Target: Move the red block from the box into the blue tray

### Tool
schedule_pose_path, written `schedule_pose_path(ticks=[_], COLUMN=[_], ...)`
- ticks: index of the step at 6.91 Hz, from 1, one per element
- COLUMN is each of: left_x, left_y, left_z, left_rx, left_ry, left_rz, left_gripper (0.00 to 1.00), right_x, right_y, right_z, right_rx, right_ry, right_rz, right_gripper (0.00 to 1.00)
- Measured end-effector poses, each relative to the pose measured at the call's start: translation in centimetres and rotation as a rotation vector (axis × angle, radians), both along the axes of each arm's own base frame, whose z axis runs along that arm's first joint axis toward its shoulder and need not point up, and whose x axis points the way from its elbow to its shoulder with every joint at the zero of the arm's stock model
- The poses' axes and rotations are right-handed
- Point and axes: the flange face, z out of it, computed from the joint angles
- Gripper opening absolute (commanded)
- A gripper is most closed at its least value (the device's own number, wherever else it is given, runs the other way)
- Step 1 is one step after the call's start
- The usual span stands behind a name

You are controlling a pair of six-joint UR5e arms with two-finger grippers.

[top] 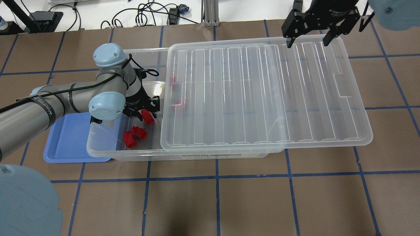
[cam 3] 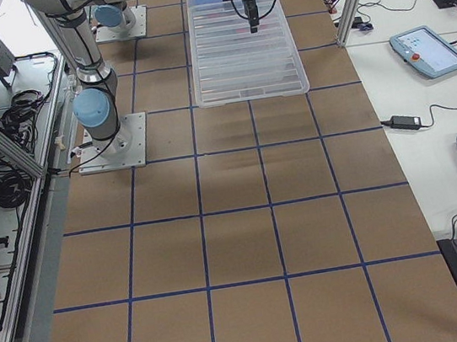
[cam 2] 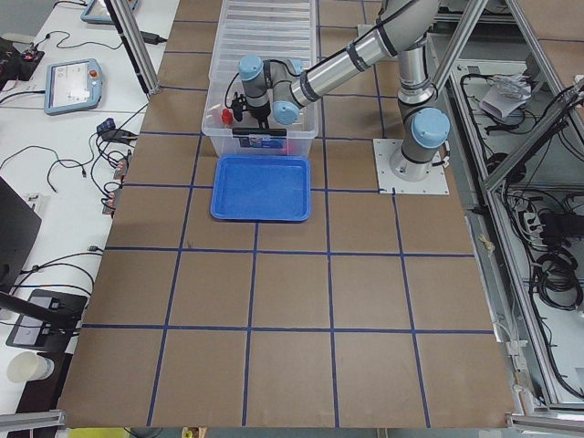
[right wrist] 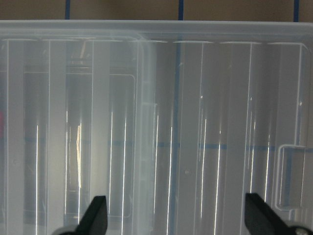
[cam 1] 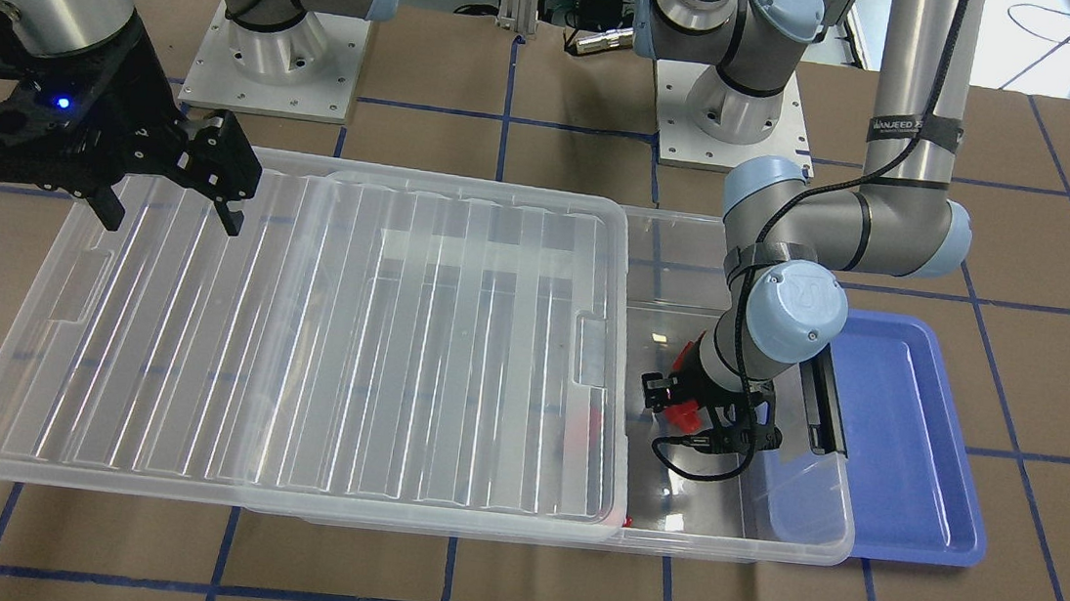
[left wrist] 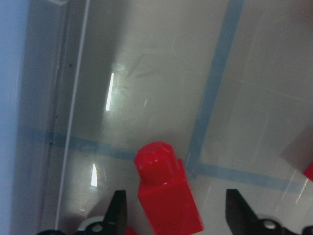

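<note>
fingers of the left gripper (left wrist: 176,196) are spread, not clamped, low inside the uncovered end of the large clear plastic storage box (top: 144,154). the small bright red plastic block (top: 148,117) stands between them, with a thin gap showing on each side of it. the ribbed clear plastic lid (top: 262,95) lies offset toward the robot's right, overhanging that end, so only a narrow strip at the left end is uncovered. the gripper sits in that strip, with the lid's edge just beside it on one side and the box's short wall on the other. two more red blocks (top: 134,136) lie close by, near the long wall nearest the overhead camera. two others show faintly under the lid. the shallow periwinkle-blue plastic tray (top: 65,141) lies on the brown table (top: 249,203) just beside the box's left end, partly beneath the left arm. the right gripper (top: 307,42) hangs above the middle of the lid's right half, fingers wide apart, holding nothing.
</note>
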Motion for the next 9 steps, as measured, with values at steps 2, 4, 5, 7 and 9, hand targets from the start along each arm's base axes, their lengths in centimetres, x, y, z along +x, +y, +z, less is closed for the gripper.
schedule_pose_path(ticks=[2,4,5,7,9], left_x=[0.1,0.4,0.5,0.1,2.7], left_y=[-0.6,-2.5,-3.8,-5.3,-5.1], left_z=[1.1,5.2,8.5,16.2,22.0], left_rx=[-0.021,-0.029,-0.026,-0.014,-0.032], left_ry=[-0.003,0.004,0.008,0.029,0.063], left_rz=[-0.008,-0.008,-0.019,-0.054,-0.142], left_gripper=[0.24,0.24,0.24,0.24,0.24], right_x=[0.0,0.0,0.0,0.0,-1.2], right_y=[0.0,0.0,0.1,0.1,-0.3], right_z=[0.1,0.0,0.0,-0.1,-0.3], right_rx=[0.0,0.003,0.004,0.003,0.014], right_ry=[-0.001,-0.002,-0.002,0.001,0.011], right_rz=[0.001,0.001,0.001,0.002,-0.003], right_gripper=[1.0,1.0,1.0,1.0,1.0])
